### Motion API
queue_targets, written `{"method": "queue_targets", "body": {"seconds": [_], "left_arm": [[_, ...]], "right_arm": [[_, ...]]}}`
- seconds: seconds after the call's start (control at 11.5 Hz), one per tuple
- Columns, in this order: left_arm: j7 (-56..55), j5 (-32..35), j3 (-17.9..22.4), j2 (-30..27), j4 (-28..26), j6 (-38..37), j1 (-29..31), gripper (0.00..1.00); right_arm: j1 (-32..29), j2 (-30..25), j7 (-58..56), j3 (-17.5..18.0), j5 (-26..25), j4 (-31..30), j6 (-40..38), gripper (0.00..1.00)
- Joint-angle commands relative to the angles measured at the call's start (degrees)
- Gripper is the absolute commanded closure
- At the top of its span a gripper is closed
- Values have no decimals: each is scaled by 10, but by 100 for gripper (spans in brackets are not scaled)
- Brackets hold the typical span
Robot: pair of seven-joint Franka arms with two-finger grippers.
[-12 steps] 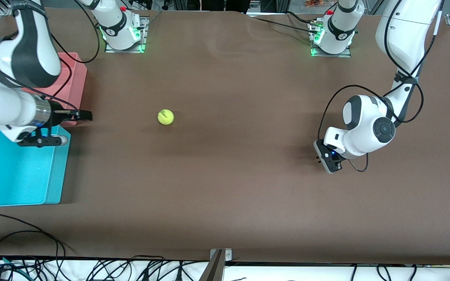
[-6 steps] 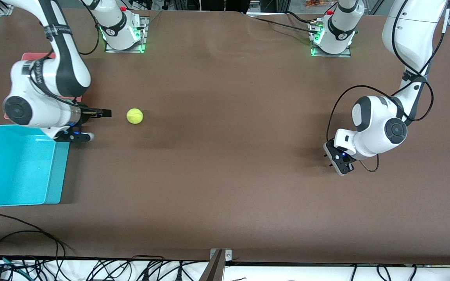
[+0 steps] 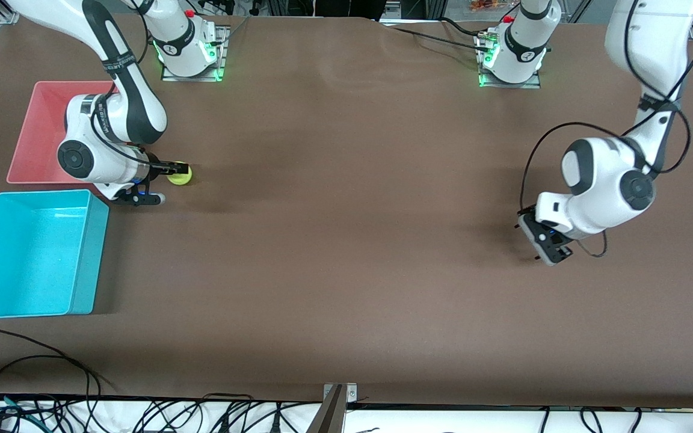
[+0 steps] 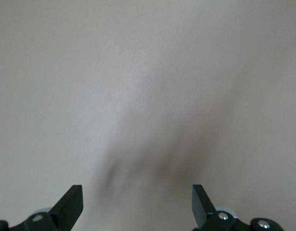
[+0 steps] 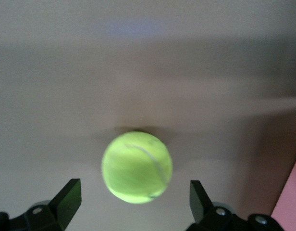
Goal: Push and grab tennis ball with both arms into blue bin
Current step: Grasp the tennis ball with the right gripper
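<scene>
The tennis ball sits on the brown surface at about two o'clock from the blue bin, just beside the pink tub. The right hand is above the ball with its fingers spread wide and the ball beyond their tips, gripping nothing yet. The left hand moves over bare surface toward the left arm's end, fingers wide apart and empty. The risk, as I judge it: the round ball can roll out before the fingers close, or squirt from an off-centre pinch and end against the pink tub.
</scene>
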Motion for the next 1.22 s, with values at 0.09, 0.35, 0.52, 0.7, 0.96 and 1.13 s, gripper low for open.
{"method": "queue_targets", "body": {"seconds": [0.09, 0.35, 0.52, 0.7, 0.96, 1.13], "left_arm": [[-3, 10, -2, -99, -53, -6, 26, 0], [-66, 10, -2, -165, -64, -37, 27, 0], [-123, 12, -2, -215, -67, -80, 28, 0], [-141, 14, -2, -263, -67, -133, 35, 0], [-259, 59, -5, -325, -56, -214, 38, 0], [-284, 75, -8, -346, -36, -259, 35, 0]], "right_arm": [[-2, 17, 2, 1, 1, -19, 58, 0], [-3, 19, 1, -25, -24, -34, 41, 0], [-4, 18, 2, -28, -61, -33, 28, 0], [0, 19, 10, -28, -66, -32, 27, 0], [12, 30, 62, -27, -111, -32, 18, 0], [23, 33, 80, -26, -113, -29, 6, 0]]}}
